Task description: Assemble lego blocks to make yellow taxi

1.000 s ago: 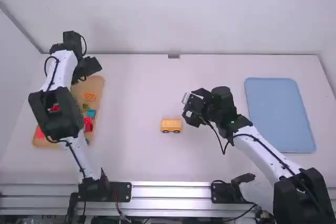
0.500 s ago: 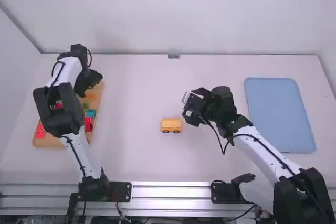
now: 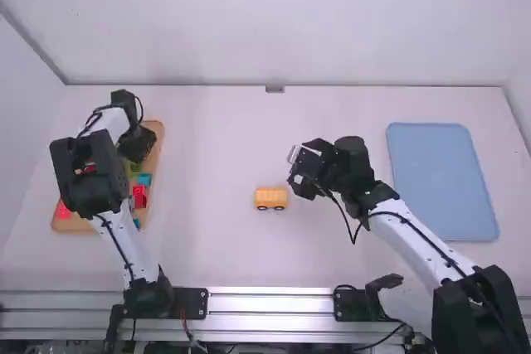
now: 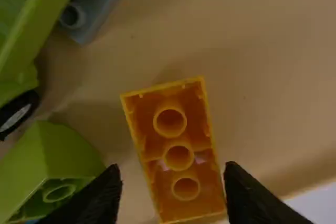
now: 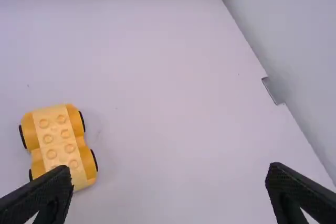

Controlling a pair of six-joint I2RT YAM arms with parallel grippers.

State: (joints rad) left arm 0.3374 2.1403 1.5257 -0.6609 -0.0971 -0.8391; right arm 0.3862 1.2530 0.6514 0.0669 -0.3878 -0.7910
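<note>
Board (image 3: 160, 134): lay on the desk (image 3: 216, 147), well to the left of the car.
Left hand (image 3: 137, 145): was low over the board, left of the car and farther back; its fingers (image 4: 107, 195) stood half apart, closing, one to either side of the orange brick.
Orange brick (image 4: 197, 129): lay hollow side up on the board, also left of the car and farther back.
Green blocks (image 4: 63, 153): sat on the board, left of the car, one of them wheeled.
Red brick (image 3: 139, 196): was on the board, directly left of the car.
Teal brick (image 3: 144, 179): was on the board, left of the car and slightly farther back.
Car (image 3: 270, 198): yellow-orange, stood on its wheels near the desk's middle.
Right hand (image 3: 305, 170): hung right of the car and a little farther back, released, fingers (image 5: 294, 192) wide apart.
Blue tray (image 3: 440, 180): lay well to the right of the car.
</note>
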